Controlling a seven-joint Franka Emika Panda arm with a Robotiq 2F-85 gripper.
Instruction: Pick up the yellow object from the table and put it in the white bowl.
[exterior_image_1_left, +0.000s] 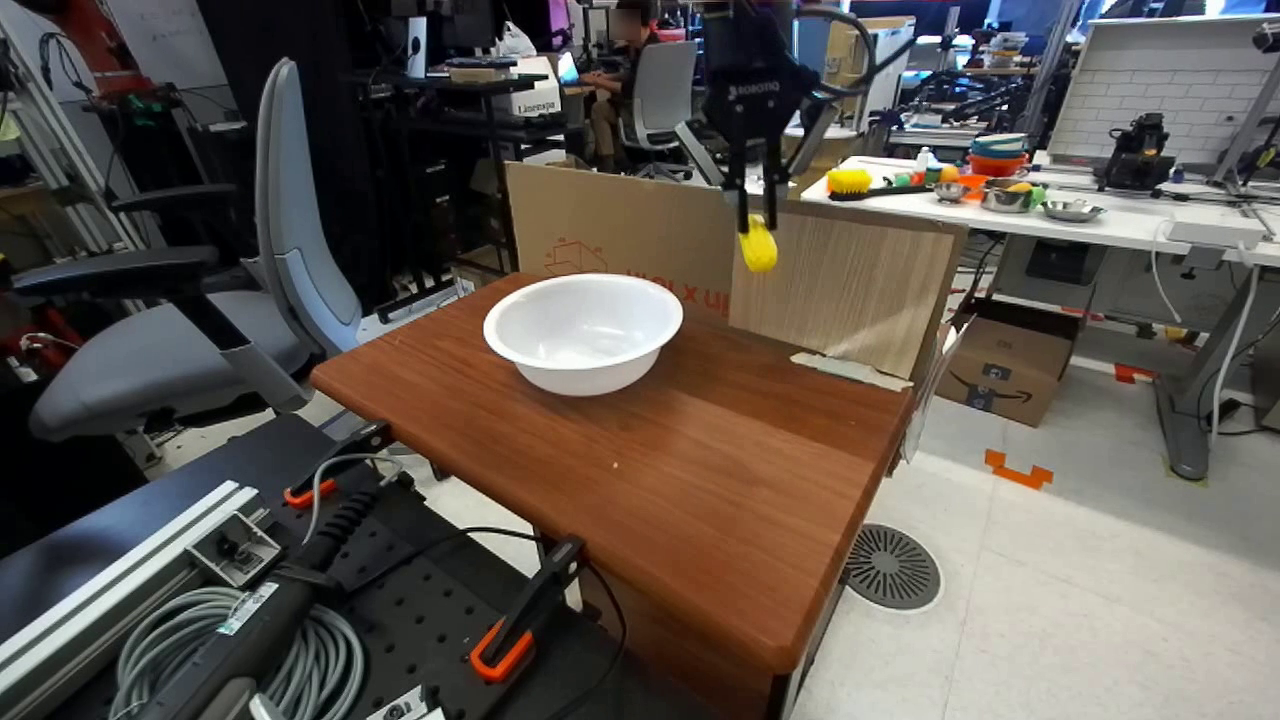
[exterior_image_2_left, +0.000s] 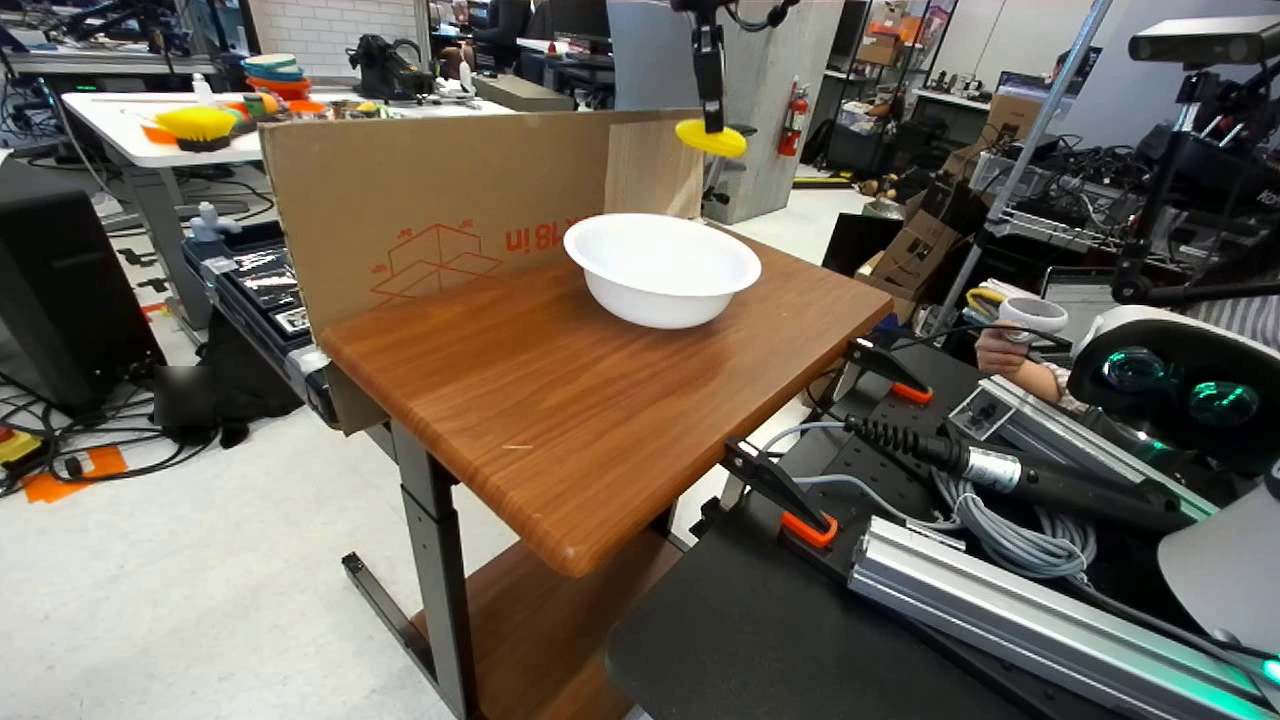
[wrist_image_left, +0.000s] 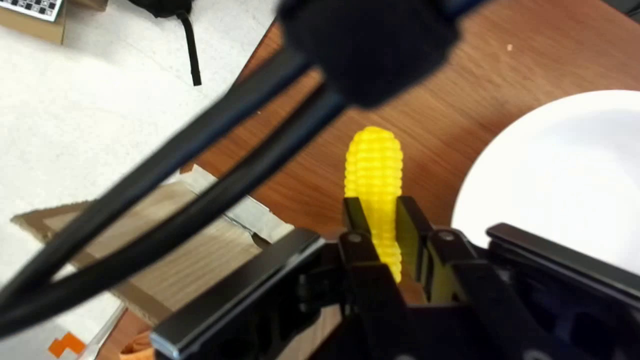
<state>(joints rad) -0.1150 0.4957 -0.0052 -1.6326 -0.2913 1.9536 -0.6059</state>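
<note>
yellow object (wrist_image_left: 374, 160): held up in the air by the gripper (wrist_image_left: 384, 214), over the table (exterior_image_1_left: 690, 480); kernel-textured like a corn cob in the wrist view, jutting forward out of the grip
jaws: clenched on the yellow object, touching it from both sides
white bowl (exterior_image_1_left: 585, 340): upright on the table, near the cardboard (exterior_image_2_left: 430, 200)
position vs white bowl: off to its side in the wrist view, apart from the rim
wood-grain panel (exterior_image_1_left: 840, 290): standing against the cardboard
white desk (exterior_image_1_left: 1130, 225): beyond the cardboard, loaded with a yellow brush (exterior_image_1_left: 849, 181) and stacked bowls (exterior_image_1_left: 997, 155)
clamps (exterior_image_1_left: 545, 585): black and orange, along the table edge in both exterior views
</note>
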